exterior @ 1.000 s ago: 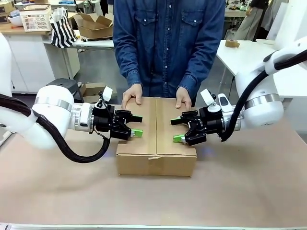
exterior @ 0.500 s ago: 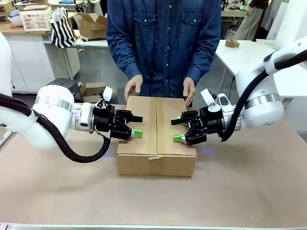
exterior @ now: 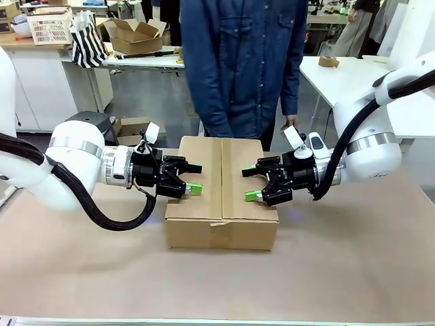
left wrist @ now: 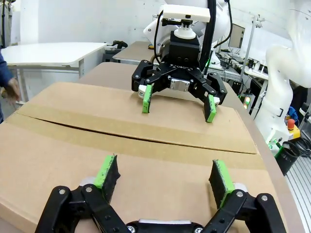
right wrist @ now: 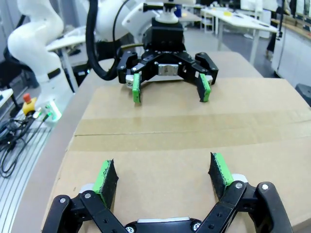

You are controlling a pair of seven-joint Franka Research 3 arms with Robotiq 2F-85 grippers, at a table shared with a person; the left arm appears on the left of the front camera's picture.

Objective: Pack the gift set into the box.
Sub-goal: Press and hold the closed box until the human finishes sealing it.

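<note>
The brown cardboard box (exterior: 221,197) sits mid-table with its top flaps folded down and meeting along a centre seam (left wrist: 121,138). My left gripper (exterior: 194,178) hovers open just over the box's left edge, and my right gripper (exterior: 249,183) hovers open over its right edge; both face each other. In the left wrist view my own gripper (left wrist: 165,177) is open over the box lid (left wrist: 73,160), with the other arm's gripper (left wrist: 177,102) opposite. The right wrist view shows the same: my gripper (right wrist: 163,179) open above the box (right wrist: 170,131). No gift set shows.
A person in a denim shirt (exterior: 241,61) stands at the far side of the table, hands down at their sides. Behind are a shelf with a white basket (exterior: 51,27), a striped bag (exterior: 88,41) and an open carton (exterior: 132,34). The brown tabletop (exterior: 340,265) surrounds the box.
The person has lifted both hands off the box's far edge and stood back with arms lowered. Both grippers have stayed in place, open.
</note>
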